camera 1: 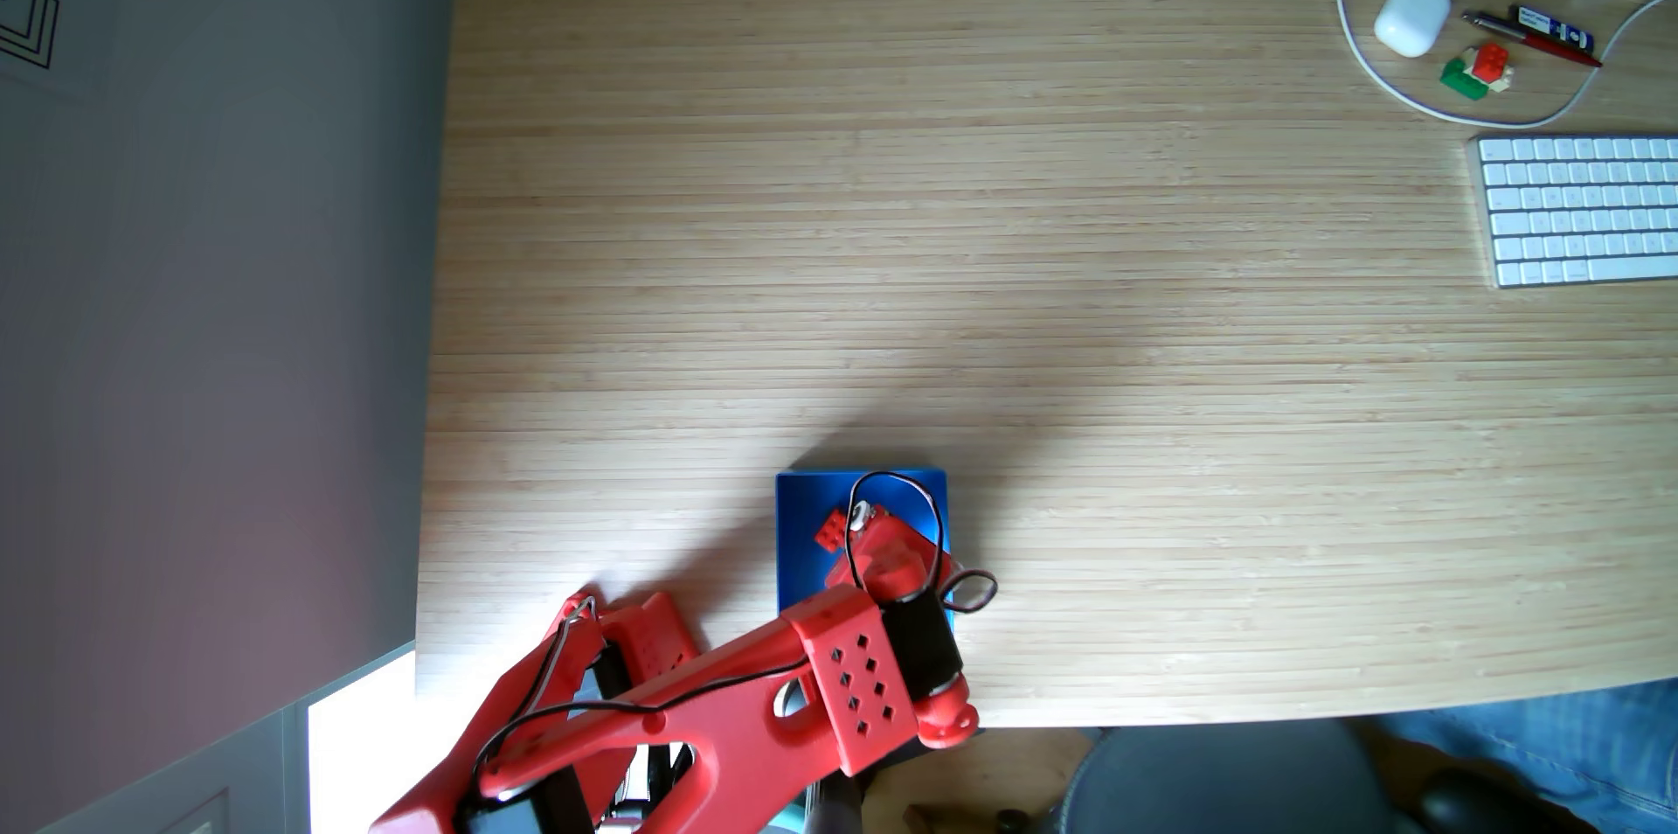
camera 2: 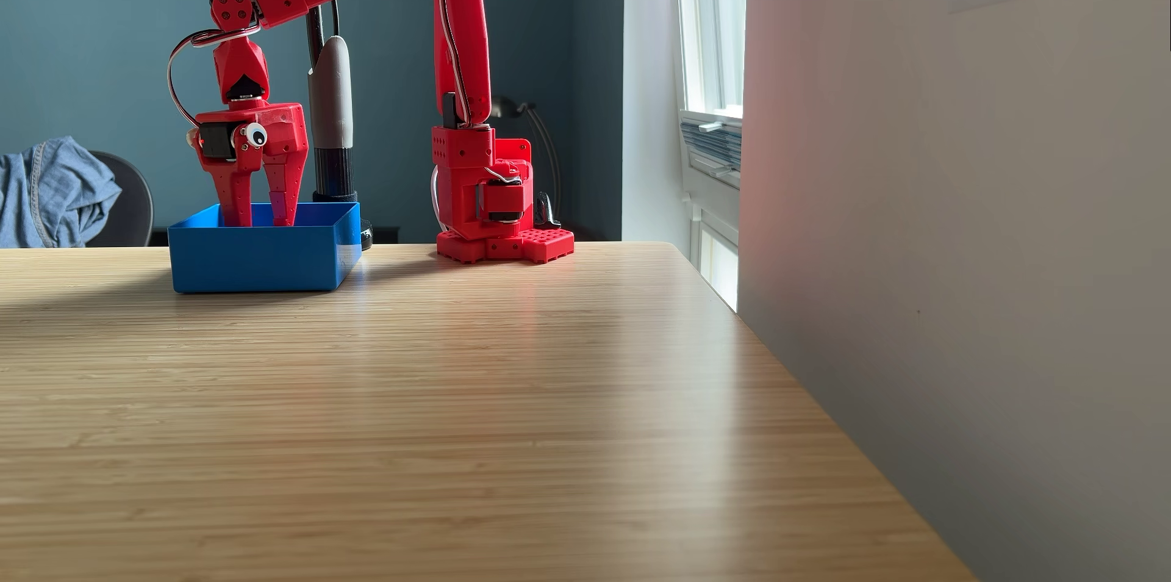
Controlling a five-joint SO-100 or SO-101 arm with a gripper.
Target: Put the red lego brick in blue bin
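The blue bin (camera 1: pixel 799 543) (camera 2: pixel 263 256) stands on the wooden table close to the arm's base. The red lego brick (camera 1: pixel 830 530) lies on the bin's floor in its left half, as a fixed view from above shows it; in the side fixed view the bin's wall hides it. My red gripper (camera 2: pixel 260 216) (camera 1: pixel 863 545) hangs straight down over the bin with both fingers dipped below the rim. The fingers stand apart, open, with nothing seen between them above the rim. From above, the gripper's head covers its own fingertips, and the brick pokes out at its left edge.
The arm's base (camera 2: pixel 500 202) stands beside the bin. At the far right corner lie a keyboard (camera 1: pixel 1580 212), a white case (camera 1: pixel 1410 15), pens, a cable and a small lego stack (camera 1: pixel 1478 70). A grey post (camera 2: pixel 331 107) rises behind the bin. A wall borders one table edge.
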